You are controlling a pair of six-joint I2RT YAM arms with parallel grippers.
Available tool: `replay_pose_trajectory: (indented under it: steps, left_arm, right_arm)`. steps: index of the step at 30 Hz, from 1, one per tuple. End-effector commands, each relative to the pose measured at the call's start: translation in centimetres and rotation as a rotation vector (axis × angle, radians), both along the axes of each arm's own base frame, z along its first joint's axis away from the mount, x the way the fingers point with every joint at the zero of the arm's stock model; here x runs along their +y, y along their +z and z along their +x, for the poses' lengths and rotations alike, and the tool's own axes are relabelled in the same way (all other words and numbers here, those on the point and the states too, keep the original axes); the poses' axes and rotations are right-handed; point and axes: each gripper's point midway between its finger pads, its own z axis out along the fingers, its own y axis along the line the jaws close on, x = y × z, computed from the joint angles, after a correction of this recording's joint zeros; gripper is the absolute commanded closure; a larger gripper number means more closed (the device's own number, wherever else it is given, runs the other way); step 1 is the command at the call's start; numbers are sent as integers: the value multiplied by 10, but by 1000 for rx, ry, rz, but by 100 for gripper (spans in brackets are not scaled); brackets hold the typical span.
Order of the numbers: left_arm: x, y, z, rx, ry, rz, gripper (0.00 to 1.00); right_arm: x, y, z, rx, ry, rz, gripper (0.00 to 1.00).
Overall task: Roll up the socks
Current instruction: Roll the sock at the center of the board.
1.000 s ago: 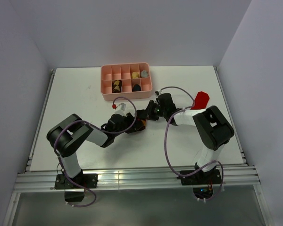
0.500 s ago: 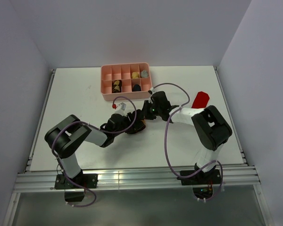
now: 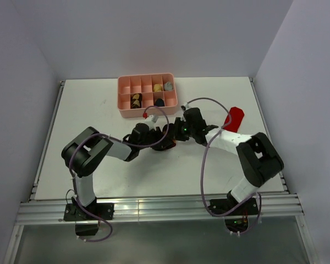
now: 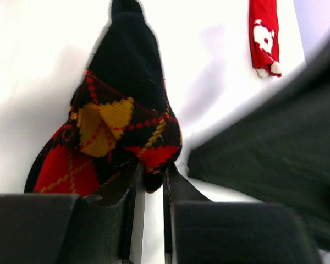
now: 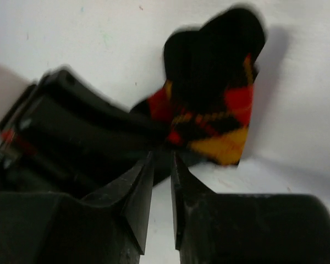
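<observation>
The argyle bundle (image 4: 118, 118) sits bunched in one soft lump on the table (image 3: 88, 110), near its middle. It is black knit with red and yellow-tan diamonds crossed by thin dotted lines, and a plain black end sticks out; whether one sock or two make up the lump cannot be told. The red sock (image 3: 234, 116), with white markings, lies stretched out flat, well apart toward the table's right side.
</observation>
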Motion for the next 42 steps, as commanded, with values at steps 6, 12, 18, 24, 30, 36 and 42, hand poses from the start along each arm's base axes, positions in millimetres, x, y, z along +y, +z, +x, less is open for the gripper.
replay_pose_trajectory:
  steps: [6, 12, 18, 24, 30, 36, 42]
  left_arm:
    - [-18, -34, -14, -45, -365, 174, 93]
    - [-16, -31, -29, -15, -364, 156, 92]
    - [-20, -28, -37, -29, -376, 164, 91]
    - [-22, -30, -37, -24, -381, 169, 91]
    - [-24, -34, -39, -17, -395, 176, 91]
    - [-25, -30, -40, -33, -403, 171, 90]
    - [-22, -22, -39, -52, -375, 172, 88]
  right_arm:
    - [-72, 33, 6, -6, -272, -18, 55]
    - [-77, 24, 7, 35, -269, 20, 33]
    - [-60, 10, 11, 86, -199, 51, 32]
    - [-45, 1, 11, 102, -131, 59, 31]
    - [-33, -8, 2, 132, -69, 74, 31]
    - [-41, -27, 2, 161, -93, 9, 37]
    - [-45, -47, -4, 201, -86, -19, 87]
